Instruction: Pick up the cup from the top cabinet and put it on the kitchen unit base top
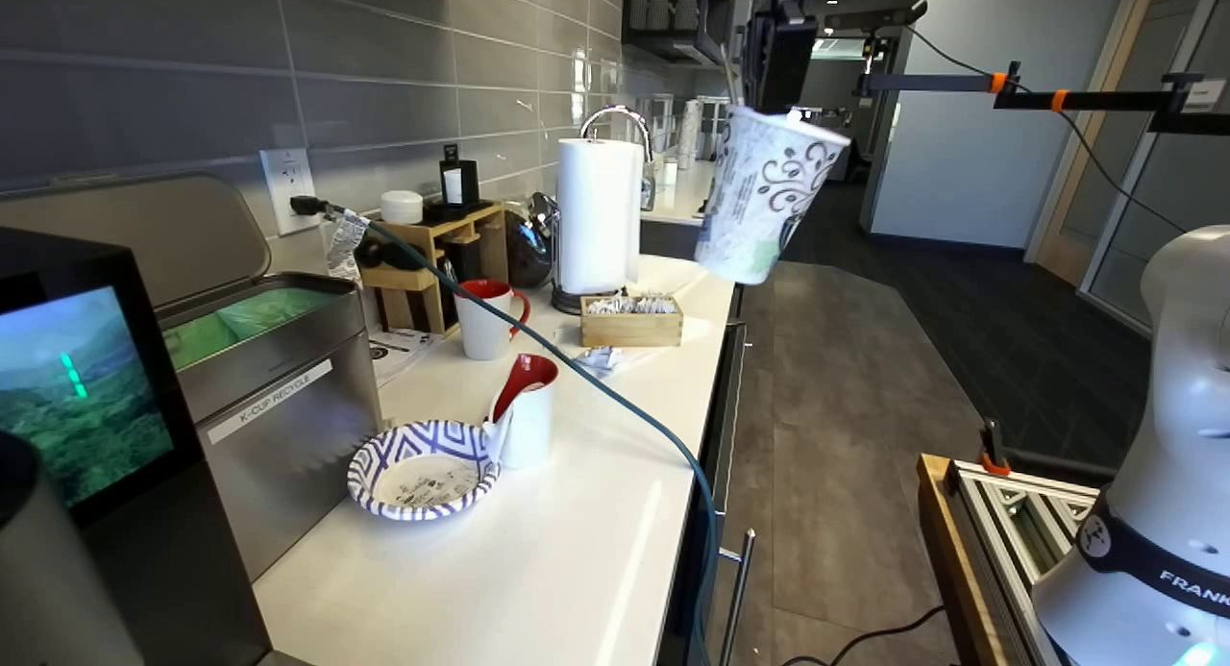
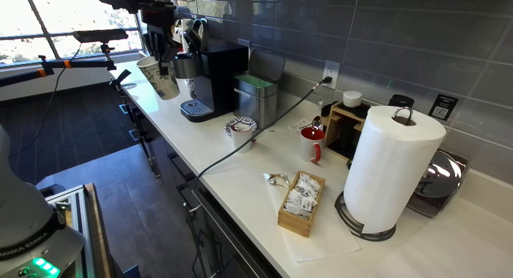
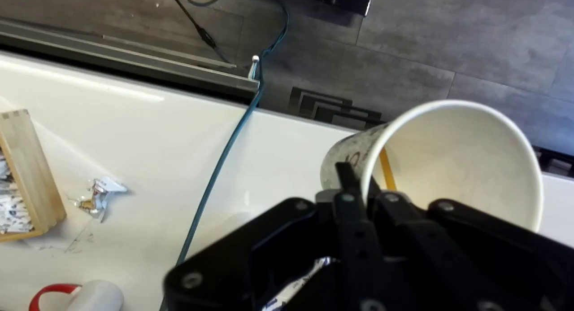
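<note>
The black gripper [image 3: 365, 186] pinches the tilted, tapered, swirl-patterned cup [image 1: 772, 197] by its rim

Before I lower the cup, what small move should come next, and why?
I'd probably ease the tool further inward over the countertop: it holds the cup tilted in the air, pinched by its wall, and in the wrist view the cup overlaps the front edge.

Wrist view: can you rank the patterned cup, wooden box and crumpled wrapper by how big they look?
1. Patterned cup, perhaps partly because it sits closest
2. Wooden box, though cut off at the edge
3. Crumpled wrapper
</note>
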`<state>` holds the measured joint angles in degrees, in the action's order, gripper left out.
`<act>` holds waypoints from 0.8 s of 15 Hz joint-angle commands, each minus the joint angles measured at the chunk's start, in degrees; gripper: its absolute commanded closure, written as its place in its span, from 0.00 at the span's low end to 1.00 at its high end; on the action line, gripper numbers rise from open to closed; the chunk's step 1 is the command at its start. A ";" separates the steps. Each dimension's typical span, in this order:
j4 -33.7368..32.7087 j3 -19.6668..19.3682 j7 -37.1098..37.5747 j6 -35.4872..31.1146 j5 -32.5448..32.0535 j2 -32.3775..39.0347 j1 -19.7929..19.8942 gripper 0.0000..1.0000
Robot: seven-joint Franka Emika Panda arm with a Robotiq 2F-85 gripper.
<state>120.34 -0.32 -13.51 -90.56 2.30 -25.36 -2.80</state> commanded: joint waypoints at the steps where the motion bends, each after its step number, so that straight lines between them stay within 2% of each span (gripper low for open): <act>1: 9.65 1.52 2.47 -15.53 3.21 -0.25 -1.68 0.99; 3: 14.77 2.38 3.24 -24.25 5.23 1.18 -2.78 0.99; 6: 19.59 4.15 4.77 -31.56 6.58 5.21 -4.40 0.99; 9: 20.79 5.78 6.68 -34.85 6.79 10.27 -5.59 0.99; 12: 18.40 8.45 11.26 -35.55 3.82 15.25 -6.05 0.99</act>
<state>140.98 6.03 -6.81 -125.15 7.77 -14.61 -8.21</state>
